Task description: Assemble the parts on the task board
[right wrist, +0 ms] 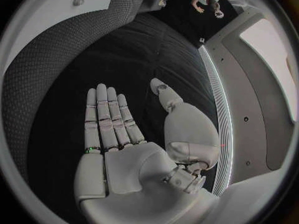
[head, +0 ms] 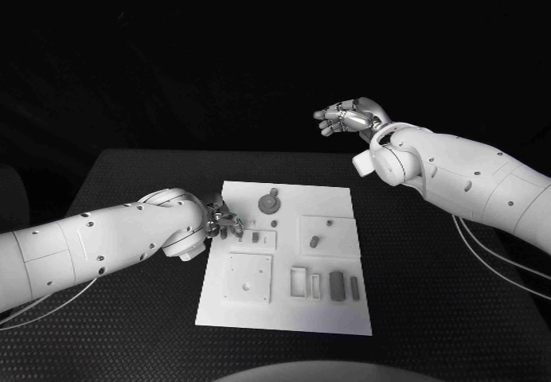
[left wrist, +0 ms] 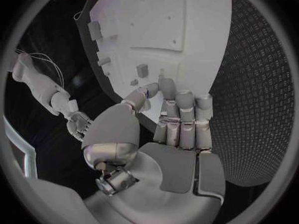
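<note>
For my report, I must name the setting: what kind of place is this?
Probably a robotics test bench or lab: a black table bearing only a white task board with small parts, dark surroundings.

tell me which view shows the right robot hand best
The right wrist view: the right robot hand is seen palm-on, fingers straight and close together, holding nothing. The head view shows it small, raised beyond the table's far edge. The left wrist view shows it small, off the task board.

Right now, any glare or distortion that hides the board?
Head view: even light, the task board reads bright but its parts stay legible, the room behind is black. Left wrist view: fisheye bends the board's edges, and the left hand covers its near end. Right wrist view: the right hand is sharp.
</note>
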You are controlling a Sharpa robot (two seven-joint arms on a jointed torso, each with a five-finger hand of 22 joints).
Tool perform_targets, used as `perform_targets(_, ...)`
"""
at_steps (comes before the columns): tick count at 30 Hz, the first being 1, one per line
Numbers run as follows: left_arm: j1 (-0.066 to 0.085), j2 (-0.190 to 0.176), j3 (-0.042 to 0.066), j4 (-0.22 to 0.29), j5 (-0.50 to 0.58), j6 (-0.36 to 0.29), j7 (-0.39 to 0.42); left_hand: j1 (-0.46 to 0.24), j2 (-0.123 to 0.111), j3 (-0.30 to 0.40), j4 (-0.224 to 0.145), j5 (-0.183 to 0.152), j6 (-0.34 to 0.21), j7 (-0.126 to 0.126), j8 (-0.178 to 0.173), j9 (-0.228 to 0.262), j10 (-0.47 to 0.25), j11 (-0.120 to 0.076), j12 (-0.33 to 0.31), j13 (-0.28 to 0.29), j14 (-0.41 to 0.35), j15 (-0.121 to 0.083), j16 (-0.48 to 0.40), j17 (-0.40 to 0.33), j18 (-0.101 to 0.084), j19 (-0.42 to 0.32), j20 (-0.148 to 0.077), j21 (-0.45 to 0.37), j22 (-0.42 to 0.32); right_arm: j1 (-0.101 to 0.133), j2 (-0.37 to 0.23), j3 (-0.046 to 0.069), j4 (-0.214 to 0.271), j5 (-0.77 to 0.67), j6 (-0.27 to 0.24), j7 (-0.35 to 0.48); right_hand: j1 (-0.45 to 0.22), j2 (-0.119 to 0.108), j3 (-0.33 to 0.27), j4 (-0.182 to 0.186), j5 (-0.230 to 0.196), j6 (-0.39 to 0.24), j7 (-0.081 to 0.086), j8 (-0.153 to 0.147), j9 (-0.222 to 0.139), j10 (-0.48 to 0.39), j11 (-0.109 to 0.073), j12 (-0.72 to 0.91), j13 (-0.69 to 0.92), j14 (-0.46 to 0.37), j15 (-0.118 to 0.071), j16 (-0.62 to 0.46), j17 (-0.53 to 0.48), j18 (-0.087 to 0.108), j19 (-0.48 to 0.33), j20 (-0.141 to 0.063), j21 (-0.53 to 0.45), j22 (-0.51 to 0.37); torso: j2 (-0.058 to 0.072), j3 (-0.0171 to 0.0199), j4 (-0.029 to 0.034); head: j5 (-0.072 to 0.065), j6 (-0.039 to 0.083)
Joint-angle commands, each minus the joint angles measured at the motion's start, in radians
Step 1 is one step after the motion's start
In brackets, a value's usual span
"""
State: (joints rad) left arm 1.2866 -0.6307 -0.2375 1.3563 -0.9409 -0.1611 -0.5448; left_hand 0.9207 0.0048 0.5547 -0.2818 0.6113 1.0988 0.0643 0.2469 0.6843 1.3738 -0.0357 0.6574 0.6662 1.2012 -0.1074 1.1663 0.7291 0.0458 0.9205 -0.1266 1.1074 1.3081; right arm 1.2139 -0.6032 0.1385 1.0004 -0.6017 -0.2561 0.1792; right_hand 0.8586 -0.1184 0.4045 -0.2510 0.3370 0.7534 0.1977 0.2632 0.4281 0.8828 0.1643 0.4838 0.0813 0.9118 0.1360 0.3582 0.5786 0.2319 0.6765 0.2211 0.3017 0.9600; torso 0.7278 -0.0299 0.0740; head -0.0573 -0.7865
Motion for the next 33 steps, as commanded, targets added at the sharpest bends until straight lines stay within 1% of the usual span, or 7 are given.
perform_targets(1, -0.005, -0.003, -0.002, 0.008, -0.013, 0.03, -0.012, 0.002, 0.011, 0.015, -0.01, 0.005, 0.052, -0.045, 0.091, 0.202, 0.056, -0.052, 0.006, 0.002, 0.07, -0.078, 0.008, 0.001, 0.02, 0.009, -0.13, 0.005, 0.004, 0.0, 0.001, 0.0, 0.001, 0.001, 0.014, 0.007, 0.001, 0.005, -0.005, 0.002, 0.003, -0.008, 0.029, 0.004, -0.001, 0.006, 0.001, -0.004, -0.001, -0.002, 0.005, -0.007, 0.0, 0.005, -0.003, 0.001, -0.005, 0.002, 0.0, -0.0003, 0.0, -0.001, -0.002)
perform_targets(6, -0.007, -0.007, -0.002, 0.015, -0.006, 0.032, -0.011, 0.002, 0.01, 0.017, -0.011, 0.012, 0.054, -0.045, 0.091, 0.204, 0.056, -0.053, 0.009, 0.004, 0.07, -0.079, 0.011, 0.002, 0.02, 0.009, -0.131, 0.006, 0.005, 0.0, 0.001, 0.0, 0.001, 0.001, 0.014, 0.007, 0.001, 0.005, -0.005, 0.002, 0.003, -0.008, 0.029, 0.004, -0.002, 0.006, 0.001, -0.004, -0.002, -0.002, 0.006, -0.007, 0.0, 0.005, -0.003, 0.001, -0.005, 0.002, 0.0, -0.0007, 0.0008, -0.001, -0.003)
perform_targets(15, -0.008, -0.01, -0.002, 0.018, -0.006, 0.035, -0.014, 0.002, 0.009, 0.018, -0.011, 0.015, 0.056, -0.046, 0.09, 0.206, 0.057, -0.053, 0.011, 0.006, 0.071, -0.08, 0.014, 0.003, 0.02, 0.009, -0.131, 0.008, 0.006, 0.0, 0.001, 0.0, 0.0, 0.001, 0.014, 0.007, 0.001, 0.006, -0.005, 0.002, 0.003, -0.008, 0.029, 0.004, -0.002, 0.006, 0.002, -0.004, -0.003, -0.002, 0.006, -0.007, 0.001, 0.005, -0.004, 0.001, -0.006, 0.002, 0.0, 0.0002, -0.0001, 0.0, -0.006)
perform_targets(21, -0.009, -0.01, -0.002, 0.019, -0.006, 0.054, -0.02, 0.002, 0.009, 0.018, -0.011, 0.016, 0.056, -0.046, 0.09, 0.206, 0.057, -0.054, 0.012, 0.007, 0.071, -0.08, 0.016, 0.003, 0.021, 0.009, -0.132, 0.009, 0.007, 0.0, 0.001, 0.0, 0.0, 0.001, 0.015, 0.007, 0.001, 0.006, -0.005, 0.003, 0.003, -0.008, 0.029, 0.005, -0.002, 0.006, 0.002, -0.004, -0.003, -0.002, 0.006, -0.007, 0.001, 0.005, -0.004, 0.001, -0.006, 0.002, 0.0, 0.0, 0.0002, 0.001, -0.007)
perform_targets(33, -0.01, -0.011, -0.002, 0.021, -0.01, 0.073, -0.031, 0.001, 0.009, 0.019, -0.011, 0.016, 0.056, -0.046, 0.089, 0.207, 0.056, -0.054, 0.013, 0.007, 0.071, -0.08, 0.017, 0.004, 0.021, 0.009, -0.132, 0.009, 0.007, 0.0, 0.001, 0.0, 0.0, 0.001, 0.015, 0.007, 0.001, 0.006, -0.005, 0.003, 0.003, -0.009, 0.029, 0.005, -0.003, 0.006, 0.002, -0.004, -0.004, -0.002, 0.006, -0.008, 0.001, 0.005, -0.004, 0.001, -0.007, 0.003, 0.0, 0.0003, -0.0005, 0.0, -0.009)
